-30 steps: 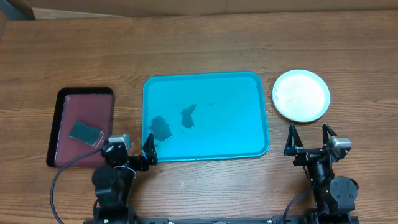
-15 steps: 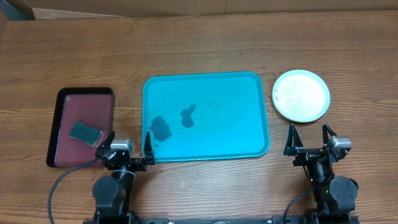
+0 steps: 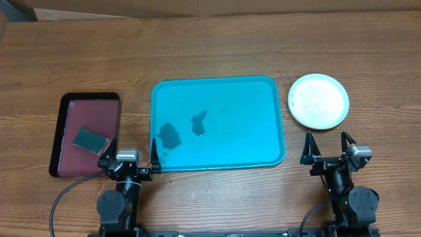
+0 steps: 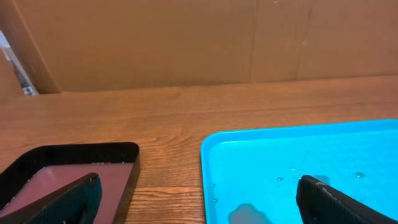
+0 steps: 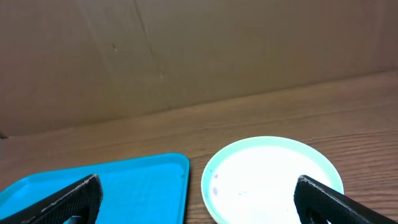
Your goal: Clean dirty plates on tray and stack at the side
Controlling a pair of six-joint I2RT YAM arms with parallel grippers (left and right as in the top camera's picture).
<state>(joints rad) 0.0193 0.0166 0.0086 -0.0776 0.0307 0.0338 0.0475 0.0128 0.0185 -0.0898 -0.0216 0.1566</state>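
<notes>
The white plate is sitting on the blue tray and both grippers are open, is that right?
Not quite: the overhead view shows the white plate on the table beside the blue tray. The left gripper and right gripper are open.

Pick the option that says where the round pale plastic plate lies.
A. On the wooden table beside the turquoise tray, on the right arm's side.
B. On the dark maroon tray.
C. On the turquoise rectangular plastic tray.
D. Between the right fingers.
A: the round pale plastic plate rests on the wooden table, clear of the turquoise rectangular plastic tray.
</notes>
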